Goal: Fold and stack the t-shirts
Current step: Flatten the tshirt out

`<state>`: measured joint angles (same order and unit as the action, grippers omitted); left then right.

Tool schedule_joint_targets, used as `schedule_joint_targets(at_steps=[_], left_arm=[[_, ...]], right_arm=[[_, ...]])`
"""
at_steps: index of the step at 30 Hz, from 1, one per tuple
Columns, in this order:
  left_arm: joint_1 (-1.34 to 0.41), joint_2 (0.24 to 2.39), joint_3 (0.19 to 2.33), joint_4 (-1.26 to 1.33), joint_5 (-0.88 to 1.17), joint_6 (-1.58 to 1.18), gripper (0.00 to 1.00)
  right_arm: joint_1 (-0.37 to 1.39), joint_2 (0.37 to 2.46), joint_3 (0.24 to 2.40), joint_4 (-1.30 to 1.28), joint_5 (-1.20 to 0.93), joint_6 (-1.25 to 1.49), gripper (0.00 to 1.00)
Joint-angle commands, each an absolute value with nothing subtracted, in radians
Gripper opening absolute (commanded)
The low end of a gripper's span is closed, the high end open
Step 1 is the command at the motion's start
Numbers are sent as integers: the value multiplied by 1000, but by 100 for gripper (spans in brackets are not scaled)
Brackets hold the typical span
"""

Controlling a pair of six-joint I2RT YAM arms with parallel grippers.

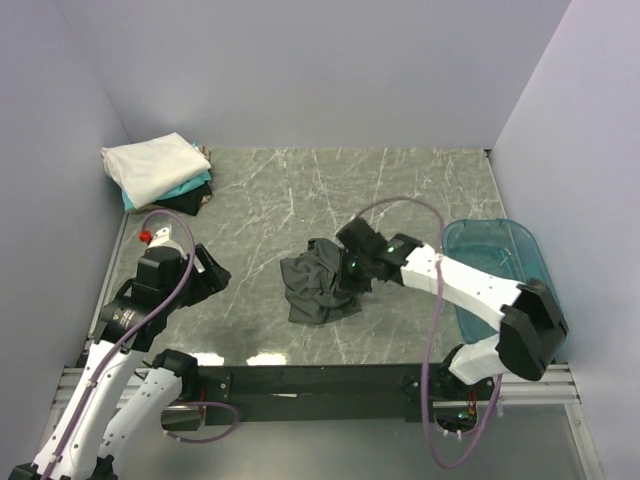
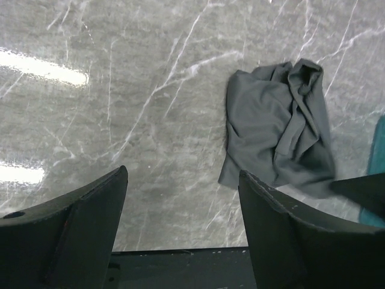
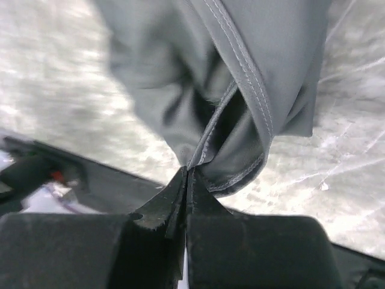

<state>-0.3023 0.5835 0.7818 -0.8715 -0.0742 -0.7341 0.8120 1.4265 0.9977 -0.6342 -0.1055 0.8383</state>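
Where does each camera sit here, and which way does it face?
Top external: above and behind the bases, looking down at the table; left arm and right arm show.
Left wrist: on the left arm, looking down past the open left gripper at the table.
Right wrist: looking along the right gripper, shut on the charcoal t-shirt.
All three share that t-shirt.

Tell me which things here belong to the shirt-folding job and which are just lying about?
Part of the job: crumpled dark grey t-shirt, pinched by the right gripper; folded shirt stack in the far left corner.
Just lying about: blue plastic tub.
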Motion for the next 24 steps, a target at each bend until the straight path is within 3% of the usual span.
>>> schedule_joint_targets(at_steps=[1, 7, 9, 12, 19, 24], left_arm=[[-299, 594, 790, -822, -37, -703, 80], [-304, 586, 784, -790, -8, -721, 76], [-316, 597, 782, -750, 9, -726, 74], [-353, 630, 799, -720, 3, -735, 73], [-494, 713, 825, -629, -41, -778, 73], [-675, 833, 796, -546, -116, -839, 74]], right_arm=[[744, 1292, 1246, -823, -25, 773, 0], [572, 1174, 1586, -977, -2, 701, 0], [519, 1149, 1600, -1005, 30, 689, 0], [439, 1115, 1513, -1020, 57, 681, 0], [337, 1039, 1036, -870, 5, 709, 0], [339, 1019, 947, -835, 3, 729, 0]])
